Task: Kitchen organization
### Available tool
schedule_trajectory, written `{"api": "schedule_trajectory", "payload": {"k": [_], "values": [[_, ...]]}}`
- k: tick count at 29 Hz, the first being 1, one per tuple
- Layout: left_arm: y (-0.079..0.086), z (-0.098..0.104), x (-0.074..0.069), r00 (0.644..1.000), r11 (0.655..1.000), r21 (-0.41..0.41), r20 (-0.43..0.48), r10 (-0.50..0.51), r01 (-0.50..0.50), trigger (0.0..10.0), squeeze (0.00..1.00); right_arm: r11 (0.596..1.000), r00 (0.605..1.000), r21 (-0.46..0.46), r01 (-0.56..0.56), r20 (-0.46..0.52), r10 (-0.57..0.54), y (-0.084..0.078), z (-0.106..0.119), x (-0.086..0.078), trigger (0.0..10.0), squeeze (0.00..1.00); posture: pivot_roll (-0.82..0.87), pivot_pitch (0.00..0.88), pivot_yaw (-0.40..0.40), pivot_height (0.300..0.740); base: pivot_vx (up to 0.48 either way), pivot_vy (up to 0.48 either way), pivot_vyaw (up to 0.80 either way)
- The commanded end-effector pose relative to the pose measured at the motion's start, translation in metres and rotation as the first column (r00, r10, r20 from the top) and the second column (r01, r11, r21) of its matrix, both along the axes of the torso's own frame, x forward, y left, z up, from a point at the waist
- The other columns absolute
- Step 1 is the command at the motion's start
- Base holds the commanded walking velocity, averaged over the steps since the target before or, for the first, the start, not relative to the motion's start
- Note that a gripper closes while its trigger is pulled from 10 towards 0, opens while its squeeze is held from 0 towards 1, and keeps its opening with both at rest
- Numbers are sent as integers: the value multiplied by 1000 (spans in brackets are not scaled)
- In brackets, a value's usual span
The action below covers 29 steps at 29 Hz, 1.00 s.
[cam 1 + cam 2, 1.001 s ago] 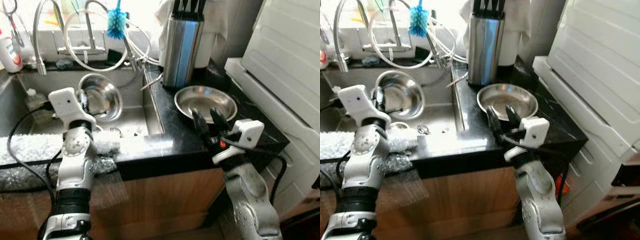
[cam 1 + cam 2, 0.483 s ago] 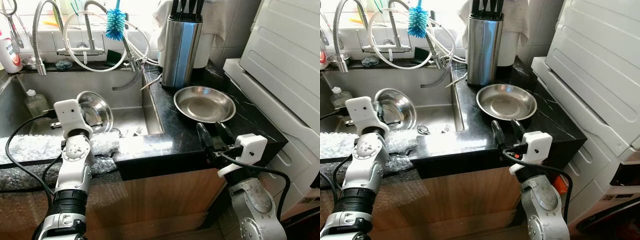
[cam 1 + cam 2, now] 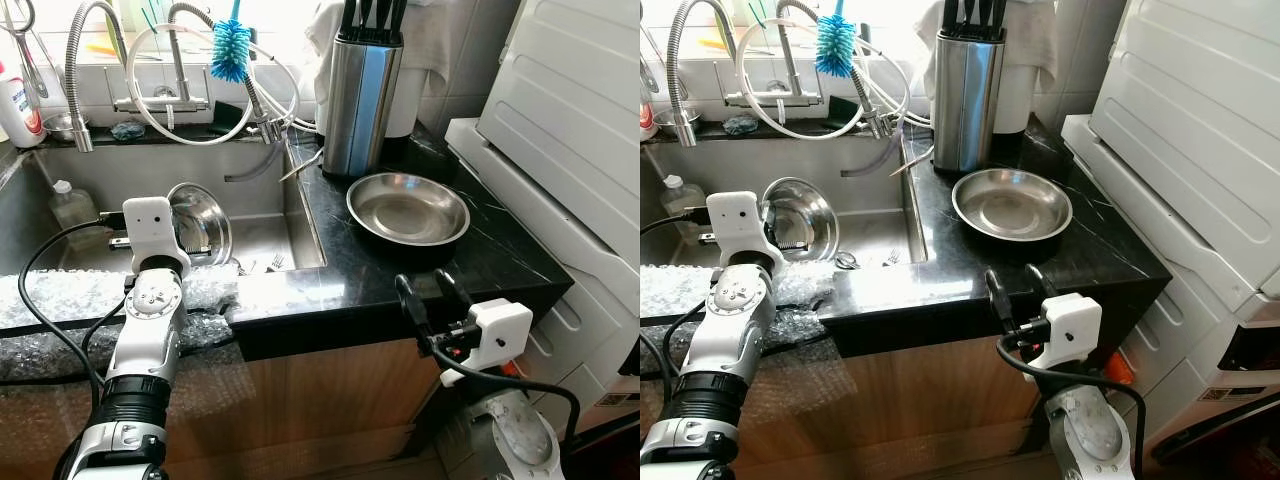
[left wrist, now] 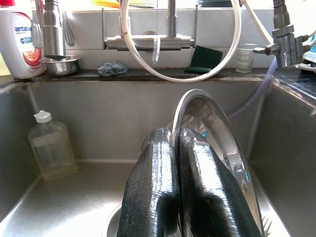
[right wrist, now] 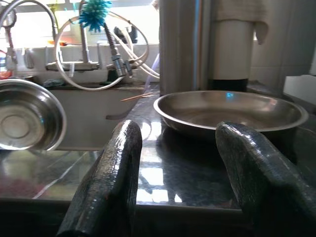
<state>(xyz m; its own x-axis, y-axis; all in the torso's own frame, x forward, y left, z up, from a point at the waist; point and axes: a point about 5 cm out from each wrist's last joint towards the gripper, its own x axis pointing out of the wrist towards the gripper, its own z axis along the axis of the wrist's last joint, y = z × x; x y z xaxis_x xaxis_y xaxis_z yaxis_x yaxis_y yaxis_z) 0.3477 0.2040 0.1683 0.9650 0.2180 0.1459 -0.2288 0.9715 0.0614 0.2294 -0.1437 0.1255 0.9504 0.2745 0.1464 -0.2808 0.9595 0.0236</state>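
Observation:
My left gripper (image 4: 174,148) is shut on the rim of a steel bowl (image 3: 202,222), holding it on edge over the sink (image 3: 266,238). The bowl's shiny inside (image 4: 217,143) shows beside the black fingers (image 4: 153,192) in the left wrist view. A second steel bowl (image 3: 407,208) rests upright on the black counter (image 3: 500,250), in front of the knife block (image 3: 360,95). My right gripper (image 3: 432,297) is open, slightly above and in front of the counter's front edge, with nothing between its fingers (image 5: 111,182); it faces the counter bowl (image 5: 229,111).
Faucet hoses (image 3: 180,75) and a blue brush (image 3: 232,50) stand behind the sink. A clear bottle (image 3: 70,205) sits in the sink's left corner, cutlery (image 3: 262,264) on its floor. Bubble wrap (image 3: 60,295) covers the front ledge. A white appliance (image 3: 570,130) stands at right.
My right gripper has drawn back and down from the counter bowl to just above the counter's edge. The left gripper still holds its bowl, now lower in the sink.

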Motion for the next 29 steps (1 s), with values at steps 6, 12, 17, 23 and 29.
{"api": "schedule_trajectory", "payload": {"k": [6, 12, 17, 23, 29], "values": [[-8, -3, 3, 999, 999, 12, -36, -37, 37, 10000, 0, 998, 996, 29, 61, -70, -59, -8, -19, 2, 10000, 0, -158, 0, -42, 740, 0, 0, 0], [-9, -3, 4, 998, 999, 19, -46, -44, 45, 10000, 0, 994, 988, 32, 102, -119, -97, -11, -36, 0, 10000, 0, -151, 0, -39, 740, 0, 0, 0], [-10, -3, 4, 998, 999, 17, -47, -49, 50, 10000, 0, 992, 985, 31, 120, -130, -115, -14, -43, 2, 10000, 0, -153, 0, -40, 740, 0, 0, 0], [-12, -2, 4, 997, 998, 13, -43, -57, 58, 10000, 71, 990, 983, 40, 133, -132, -127, -15, -45, 3, 10000, 0, -152, 0, -41, 740, 0, 0, 0], [-12, -2, 4, 997, 998, 9, -43, -63, 63, 10000, 1000, 990, 985, 43, 133, -121, -127, -15, -44, 4, 10000, 0, -153, 0, -40, 740, 0, 0, 0]]}}
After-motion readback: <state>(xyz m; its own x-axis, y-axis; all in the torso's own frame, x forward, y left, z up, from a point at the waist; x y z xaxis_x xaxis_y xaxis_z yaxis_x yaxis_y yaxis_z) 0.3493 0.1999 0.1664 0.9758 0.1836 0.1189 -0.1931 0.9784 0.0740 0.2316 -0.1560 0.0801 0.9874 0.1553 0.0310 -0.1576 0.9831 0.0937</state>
